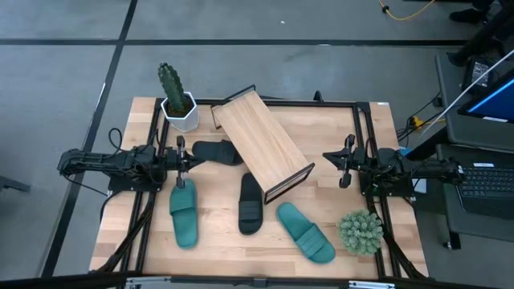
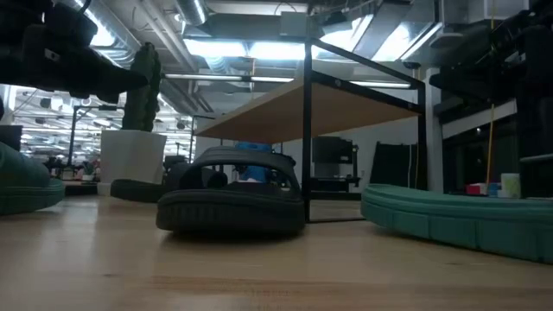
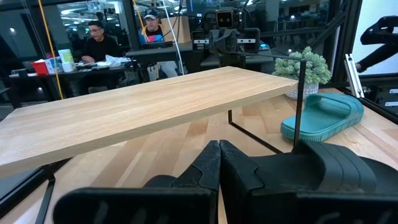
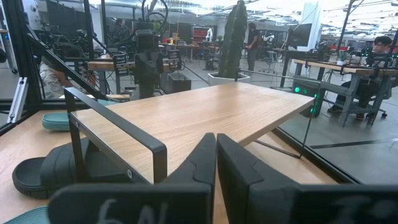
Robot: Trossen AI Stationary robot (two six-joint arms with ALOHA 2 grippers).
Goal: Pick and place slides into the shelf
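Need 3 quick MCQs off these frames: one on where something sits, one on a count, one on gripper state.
1. Where is the cactus?
A. far left corner of the table
B. on the shelf
C. beside the round bush

2. How many slides lie on the table?
A. two
B. three
C. four

3. How is the left gripper?
A. shut, empty
B. wide open
C. holding a slide

Key:
1 A: its white pot stands at that corner, left of the shelf.
2 C: two teal, two black.
3 A: left wrist view shows fingers together, nothing between.
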